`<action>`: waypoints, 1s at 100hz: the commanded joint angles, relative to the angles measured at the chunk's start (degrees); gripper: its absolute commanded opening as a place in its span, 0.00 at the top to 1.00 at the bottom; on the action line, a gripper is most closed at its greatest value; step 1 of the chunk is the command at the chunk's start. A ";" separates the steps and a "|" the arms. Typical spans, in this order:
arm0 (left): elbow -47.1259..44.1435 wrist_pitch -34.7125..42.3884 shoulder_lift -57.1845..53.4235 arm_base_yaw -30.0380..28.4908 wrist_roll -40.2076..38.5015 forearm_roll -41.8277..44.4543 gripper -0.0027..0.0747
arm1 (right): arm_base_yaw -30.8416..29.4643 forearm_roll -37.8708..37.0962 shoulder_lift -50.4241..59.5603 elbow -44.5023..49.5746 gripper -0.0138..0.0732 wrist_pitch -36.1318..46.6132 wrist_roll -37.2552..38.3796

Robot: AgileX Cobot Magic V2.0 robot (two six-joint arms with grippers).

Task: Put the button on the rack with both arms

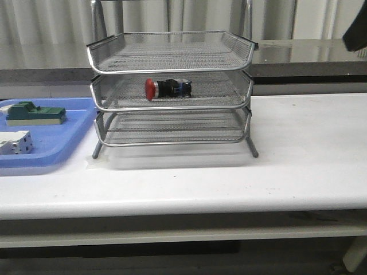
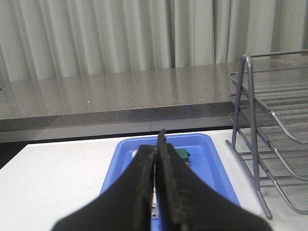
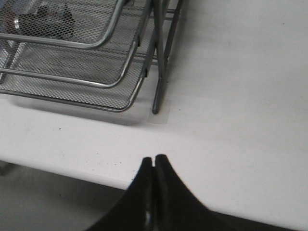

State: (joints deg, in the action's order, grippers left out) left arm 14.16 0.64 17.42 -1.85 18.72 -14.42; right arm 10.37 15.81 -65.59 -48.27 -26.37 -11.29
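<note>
Blue plastic tray [image 1: 51, 152] holding a green block [image 1: 33, 113] sits beside our three-tier silver wire-mesh rack [image 1: 172, 63], whose middle tier holds the red-capped button [image 1: 166, 88]. Our left gripper [image 2: 158, 144] and right gripper [image 3: 154, 161] are both closed, empty.

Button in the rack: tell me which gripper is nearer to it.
Right. The right gripper, shut, hovers off the rack's front right leg with the button in view. The left gripper, shut, is over the blue tray beside the rack.
</note>
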 commanded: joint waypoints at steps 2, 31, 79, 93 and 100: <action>1.56 4.18 0.48 0.08 -0.51 -0.51 0.96 | -0.95 -0.84 7.50 2.81 0.91 4.25 -0.67; 1.56 4.18 0.48 0.08 -0.51 -0.51 0.96 | -0.95 -1.08 26.18 14.10 0.91 5.68 -0.67; 1.56 4.18 0.48 0.08 -0.51 -0.51 0.96 | -0.95 -1.08 43.97 19.36 0.91 2.93 -0.67; 1.56 4.18 0.48 0.08 -0.51 -0.51 0.96 | -0.95 -1.08 43.97 19.36 0.91 2.93 -0.67; 1.56 4.18 0.48 0.08 -0.51 -0.51 0.96 | -0.95 -1.08 43.97 19.36 0.91 2.93 -0.67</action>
State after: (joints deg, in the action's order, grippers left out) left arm 14.16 0.64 17.42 -1.85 18.72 -14.42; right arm 9.89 14.71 -21.50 -27.42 -27.46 -11.37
